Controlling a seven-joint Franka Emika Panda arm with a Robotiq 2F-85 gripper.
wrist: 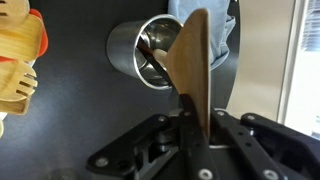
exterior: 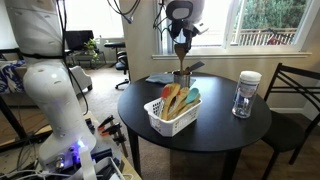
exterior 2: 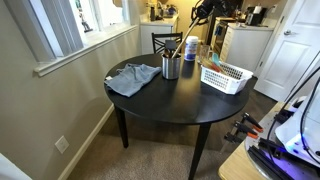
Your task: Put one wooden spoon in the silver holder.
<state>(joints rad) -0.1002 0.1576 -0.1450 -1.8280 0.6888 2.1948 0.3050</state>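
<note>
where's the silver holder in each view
In an exterior view: holder mid-table, behind the basket.
In an exterior view: holder towards the table's far side, right of the cloth.
Wrist view: holder upper centre, behind the spoon.
Shared landmark: the blue cloth beside it.
</note>
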